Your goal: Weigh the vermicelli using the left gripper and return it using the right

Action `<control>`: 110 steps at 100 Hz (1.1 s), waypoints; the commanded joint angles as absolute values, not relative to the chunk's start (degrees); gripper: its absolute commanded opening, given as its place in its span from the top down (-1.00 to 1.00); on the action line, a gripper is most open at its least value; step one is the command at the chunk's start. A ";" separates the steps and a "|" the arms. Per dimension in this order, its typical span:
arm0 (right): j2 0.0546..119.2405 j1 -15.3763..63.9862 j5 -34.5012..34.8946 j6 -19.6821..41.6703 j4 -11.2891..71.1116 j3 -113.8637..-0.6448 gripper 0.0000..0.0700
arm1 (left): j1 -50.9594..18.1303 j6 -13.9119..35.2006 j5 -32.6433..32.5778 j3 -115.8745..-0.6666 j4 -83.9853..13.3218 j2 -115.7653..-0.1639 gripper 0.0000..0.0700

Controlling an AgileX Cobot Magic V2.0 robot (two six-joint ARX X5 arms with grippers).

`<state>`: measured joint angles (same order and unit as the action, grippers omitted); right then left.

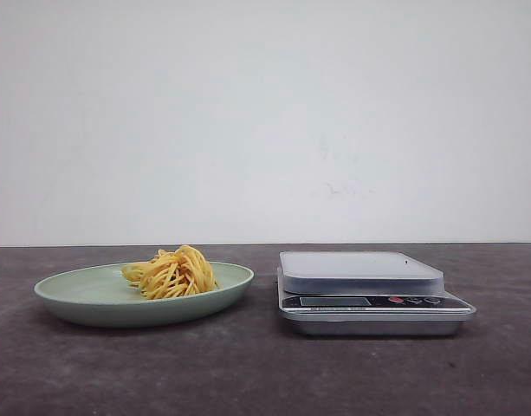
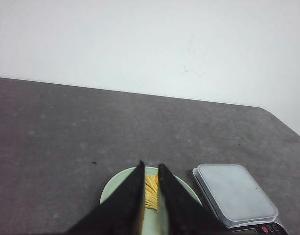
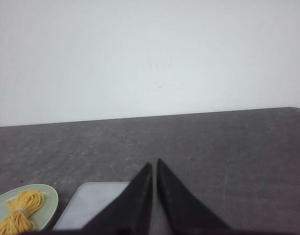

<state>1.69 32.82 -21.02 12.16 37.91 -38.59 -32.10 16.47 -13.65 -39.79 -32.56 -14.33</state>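
Observation:
The vermicelli [image 1: 171, 272], a small nest of yellow-orange strands, lies on a pale green plate [image 1: 83, 290] at the left of the table. A silver kitchen scale [image 1: 360, 270] stands to the right of the plate with its platform bare. Neither gripper shows in the front view. In the left wrist view my left gripper [image 2: 151, 163] hangs above the plate [image 2: 118, 186], slightly open and holding nothing, and the vermicelli [image 2: 150, 191] shows through the gap. My right gripper [image 3: 154, 161] is shut and empty, above the table beside the scale [image 3: 96, 203].
The dark grey tabletop [image 1: 265, 373] runs back to a plain white wall. In the right wrist view the plate [image 3: 47, 196] with the vermicelli [image 3: 20, 213] lies to the left of the scale. The table's far right corner [image 2: 267, 110] shows in the left wrist view.

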 commanded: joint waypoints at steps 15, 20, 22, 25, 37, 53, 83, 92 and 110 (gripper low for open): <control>1.54 33.12 -21.02 11.55 37.30 -39.09 0.98 | -32.32 14.28 -13.93 -40.12 -32.10 -14.44 0.97; 1.54 33.12 -21.02 11.55 37.28 -39.09 0.98 | -31.24 10.15 -14.41 -40.01 -32.05 -13.47 0.97; 1.54 33.12 -21.02 11.55 37.30 -39.09 0.98 | -30.55 8.67 -14.39 -39.92 -31.92 -13.19 0.97; 1.54 33.12 -21.02 11.55 37.30 -39.09 0.98 | -29.30 7.68 -13.72 -39.68 -31.97 -13.08 0.97; 1.54 33.12 -21.02 11.55 37.28 -39.09 0.98 | -22.20 7.99 -11.84 -36.32 -30.70 -12.01 0.97; 1.54 33.12 -21.04 11.55 37.30 -39.09 0.98 | -11.94 7.53 -5.78 -26.28 -26.17 -7.49 0.97; 1.54 33.12 -21.02 11.55 37.28 -39.09 0.98 | -5.96 7.44 -4.05 -9.72 -15.53 -0.34 0.97; 1.54 33.12 -21.02 11.55 37.30 -39.09 0.98 | -5.91 6.85 -4.03 -7.62 -12.25 -0.19 0.97; 1.54 33.12 -21.02 11.55 37.28 -39.09 0.98 | -5.85 5.34 -4.03 -2.50 -3.55 -0.19 0.97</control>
